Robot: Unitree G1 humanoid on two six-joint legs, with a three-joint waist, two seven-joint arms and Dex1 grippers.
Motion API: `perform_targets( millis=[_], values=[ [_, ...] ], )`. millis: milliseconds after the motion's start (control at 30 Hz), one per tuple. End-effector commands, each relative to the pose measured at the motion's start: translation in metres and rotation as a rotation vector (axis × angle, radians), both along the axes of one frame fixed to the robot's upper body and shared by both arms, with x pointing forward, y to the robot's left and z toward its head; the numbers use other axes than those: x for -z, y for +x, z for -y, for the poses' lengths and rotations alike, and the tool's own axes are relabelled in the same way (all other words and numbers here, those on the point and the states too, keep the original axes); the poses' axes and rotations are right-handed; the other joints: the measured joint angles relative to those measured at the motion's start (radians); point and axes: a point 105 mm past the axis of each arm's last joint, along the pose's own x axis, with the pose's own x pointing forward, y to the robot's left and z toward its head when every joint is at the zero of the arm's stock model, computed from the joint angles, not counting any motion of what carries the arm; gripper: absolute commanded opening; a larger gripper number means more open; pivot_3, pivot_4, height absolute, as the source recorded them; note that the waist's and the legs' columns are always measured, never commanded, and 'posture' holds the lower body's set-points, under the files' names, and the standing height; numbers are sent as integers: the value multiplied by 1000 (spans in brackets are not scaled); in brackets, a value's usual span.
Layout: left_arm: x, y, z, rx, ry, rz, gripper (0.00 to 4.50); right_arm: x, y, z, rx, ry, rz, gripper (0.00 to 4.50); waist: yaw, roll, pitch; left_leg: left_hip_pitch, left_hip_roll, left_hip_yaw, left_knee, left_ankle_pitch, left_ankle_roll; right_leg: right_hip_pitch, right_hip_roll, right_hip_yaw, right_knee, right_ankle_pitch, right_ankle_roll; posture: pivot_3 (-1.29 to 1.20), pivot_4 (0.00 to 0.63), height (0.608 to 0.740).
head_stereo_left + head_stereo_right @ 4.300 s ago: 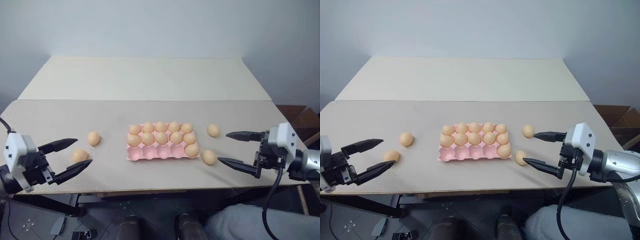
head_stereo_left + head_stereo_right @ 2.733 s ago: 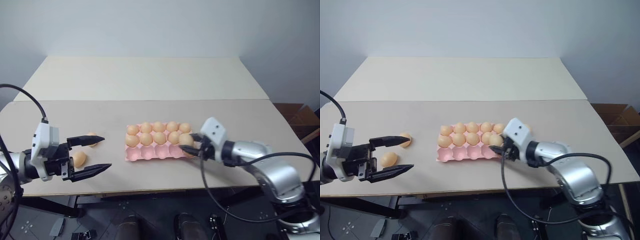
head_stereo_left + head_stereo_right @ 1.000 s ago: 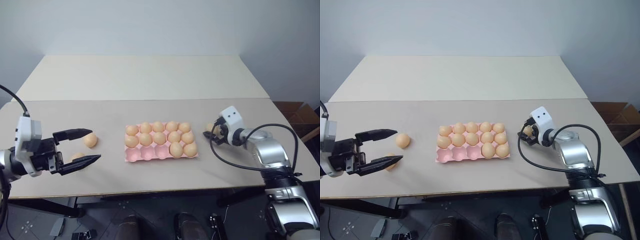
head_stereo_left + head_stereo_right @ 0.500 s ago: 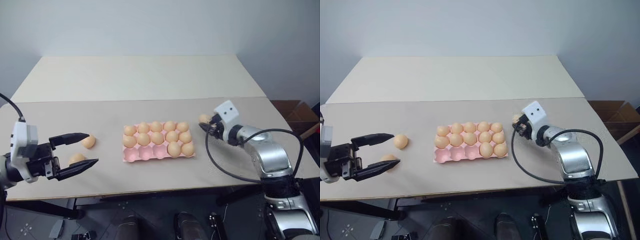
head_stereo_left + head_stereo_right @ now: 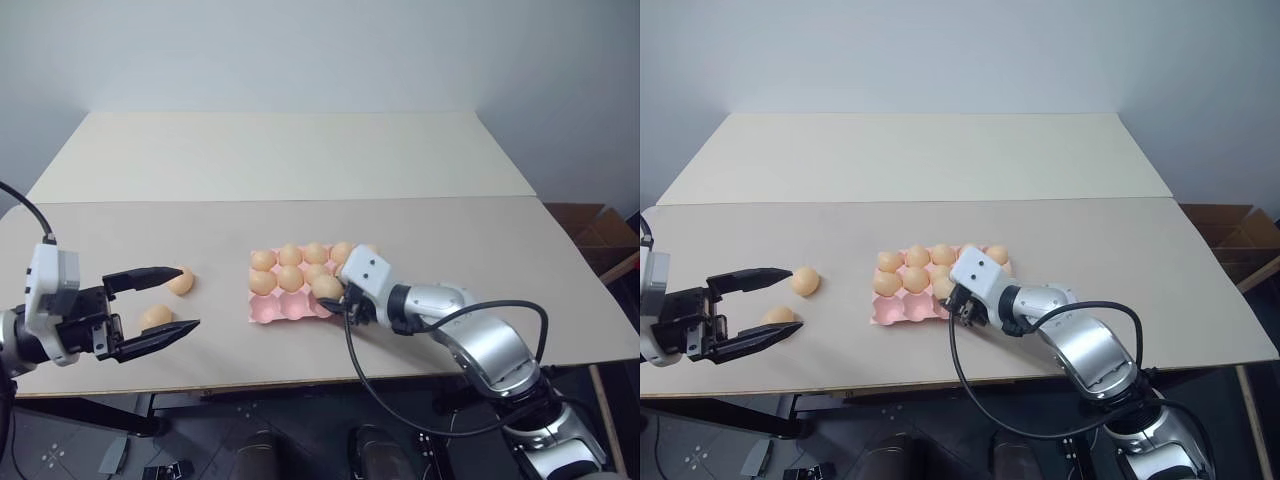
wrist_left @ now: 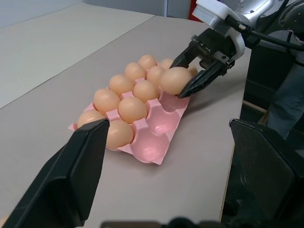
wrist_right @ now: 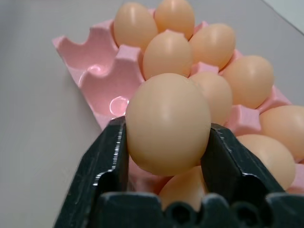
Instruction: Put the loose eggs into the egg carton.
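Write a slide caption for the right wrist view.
Right gripper holds an egg over the pink egg carton, beside filled cups.

An egg carton (image 5: 268, 309) lies near the middle of a table (image 5: 300, 160), eggs filling its far cups, near-row cups on the left empty. To its left, two loose eggs (image 5: 181, 282) lie on the table, near the left gripper. The right gripper (image 7: 166, 142) holds an egg (image 7: 167, 124) above the carton's near row.
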Motion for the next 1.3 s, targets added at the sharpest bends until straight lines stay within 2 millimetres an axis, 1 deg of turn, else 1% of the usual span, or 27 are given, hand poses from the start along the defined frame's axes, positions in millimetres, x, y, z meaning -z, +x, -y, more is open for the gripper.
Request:
perform_targets(
  millis=[33,100,133,200,267,333,400,467,567,667,767,867,933,1000,1100,1167,1233,1300],
  values=[
    [-6,-1,3,11,17,25,4383,-19,-1,-4,-23,25,71,3681,0,0,0,0,0,0,0,0,0,0,0,0,0,0,0,0,150,740],
    [-6,-1,2,9,18,26,4383,-29,-2,0,-24,38,93,4429,0,0,0,0,0,0,0,0,0,0,0,0,1,0,0,0,150,740],
    [-6,-1,2,9,18,27,4383,-32,-2,1,-25,42,98,4475,0,0,0,0,0,0,0,0,0,0,0,0,1,0,0,0,150,740],
    [-6,-1,1,6,19,27,4383,-44,-5,8,-28,68,122,4475,0,0,0,0,0,0,0,0,0,0,0,0,0,0,0,0,150,740],
    [-6,-1,0,-4,20,23,4383,-58,-7,20,-27,90,151,4475,2,0,0,0,0,0,0,0,0,0,0,0,0,0,0,0,150,740],
    [-5,-2,-3,-18,20,15,4383,-71,-8,39,-25,119,166,4475,3,0,0,0,0,0,0,0,0,0,0,0,-1,0,0,0,150,740],
    [-3,-3,-7,-34,15,2,4383,-78,-11,61,-28,130,166,4475,5,0,0,0,0,0,0,0,0,0,-1,0,-1,0,0,0,150,740],
    [-2,-4,-10,-46,11,-9,4383,-79,-12,77,-30,125,166,4475,5,0,0,0,0,0,0,0,0,1,-1,-1,-2,0,0,0,150,740],
    [3,-5,-19,-81,-23,-45,4383,-74,-18,109,-57,96,162,4475,4,0,0,0,0,0,0,0,0,2,0,-1,-2,-1,0,0,150,740],
    [6,-6,-24,-103,-20,-63,4383,-65,-25,135,-99,83,141,4475,3,0,0,2,0,0,0,0,0,3,0,0,-2,-2,-1,0,150,740],
    [6,-8,-25,-108,-27,-68,4383,-53,-29,153,-100,59,107,4475,0,0,0,4,0,0,0,0,0,5,0,0,-2,-3,-1,0,150,740],
    [6,-10,-27,-124,-12,-73,4383,-46,-26,158,-81,41,108,4475,-4,0,0,5,0,1,0,0,0,5,0,1,-1,-3,-1,0,150,740],
    [6,-11,-29,-141,-12,-69,4383,-46,-25,156,-85,48,113,4475,-3,0,0,6,0,1,0,0,0,4,0,1,0,-3,-1,0,150,740],
    [6,-11,-33,-195,9,-67,4383,-48,-26,152,-94,59,118,4475,-2,0,0,6,1,1,0,0,0,4,0,1,0,-3,-1,0,150,740],
    [11,-11,-42,-338,44,-78,4383,-48,-27,148,-107,66,124,4475,-1,0,0,5,1,1,0,0,0,4,0,1,0,-3,-2,0,150,740],
    [18,-8,-53,-490,100,-83,4383,-48,-27,146,-107,73,124,4475,1,0,0,4,0,1,0,0,0,4,-1,1,-1,-2,-2,0,150,740],
    [29,-5,-65,-643,146,-131,4383,-48,-28,144,-107,75,125,4475,1,0,0,4,0,0,0,0,0,4,-1,1,-1,-2,-1,0,150,740],
    [35,-7,-69,-707,164,-160,4383,-48,-27,143,-104,79,127,4475,2,-1,0,4,0,0,0,0,0,5,-1,1,-1,-2,-1,0,150,740]
  ],
)
